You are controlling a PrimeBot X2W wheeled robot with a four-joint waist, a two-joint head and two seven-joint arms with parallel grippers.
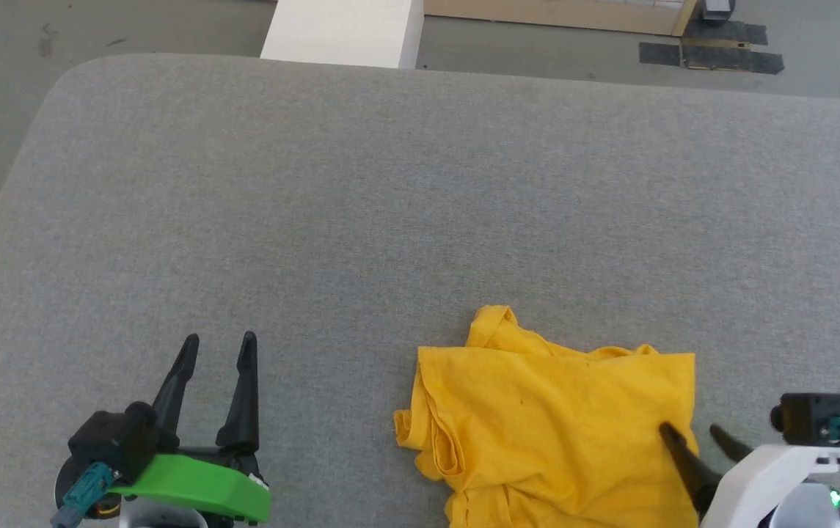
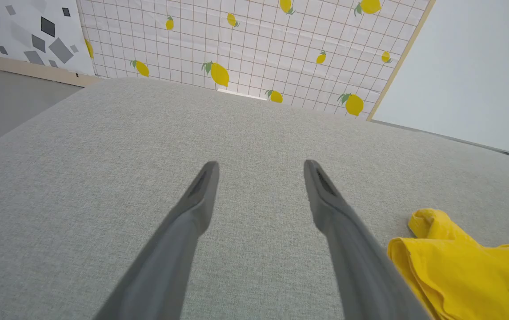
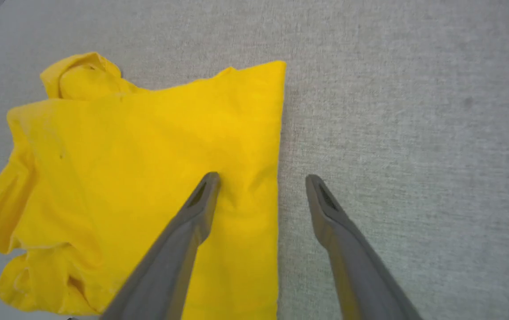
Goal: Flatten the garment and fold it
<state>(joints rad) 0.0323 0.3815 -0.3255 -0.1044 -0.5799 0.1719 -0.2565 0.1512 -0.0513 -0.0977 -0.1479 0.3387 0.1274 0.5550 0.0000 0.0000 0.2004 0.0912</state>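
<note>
The garment (image 1: 544,418) is a bright yellow T-shirt lying bunched and partly doubled over near the front of the grey padded table (image 1: 390,183), right of centre; no print shows. My right gripper (image 1: 689,431) is open and straddles the shirt's right edge: in the right wrist view one finger is over the garment (image 3: 147,146), the other over bare table, right gripper (image 3: 261,178) holding nothing. My left gripper (image 1: 218,341) is open over bare table to the shirt's left. In the left wrist view the left gripper (image 2: 261,165) points across the table, the garment (image 2: 463,266) at lower right.
The table's rounded far-left corner (image 1: 75,73) drops to grey floor. A white block (image 1: 342,33) stands past the far edge, with dark mats (image 1: 713,48) on the floor. A lemon-print panel (image 2: 254,44) rises beyond the table.
</note>
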